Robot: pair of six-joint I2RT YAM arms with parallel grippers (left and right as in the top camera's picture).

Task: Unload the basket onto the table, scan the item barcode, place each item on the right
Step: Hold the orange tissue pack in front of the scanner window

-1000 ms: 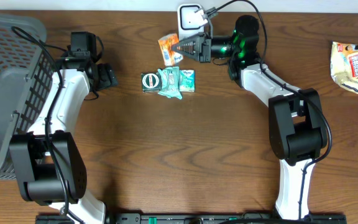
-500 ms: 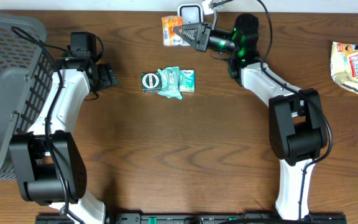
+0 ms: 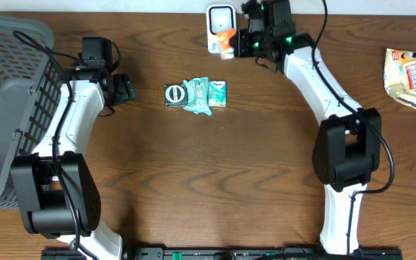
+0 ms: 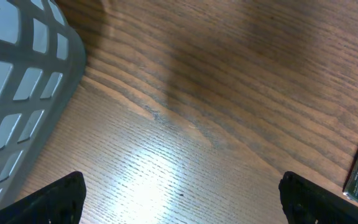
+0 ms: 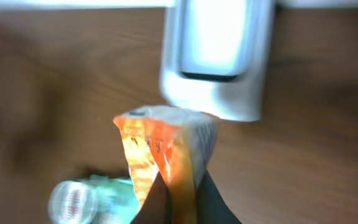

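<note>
Claw of right arm (image 5: 174,202) was clamped on a small orange foil packet (image 5: 157,152) just beside the white box-shaped scanner (image 5: 219,56). Left claw (image 4: 180,198) stood spread apart, well away from that scanner.

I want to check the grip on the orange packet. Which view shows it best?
Right wrist: the orange packet is close and large, pinched in the right gripper before the white scanner. Overhead shows it small; left wrist misses it.
</note>
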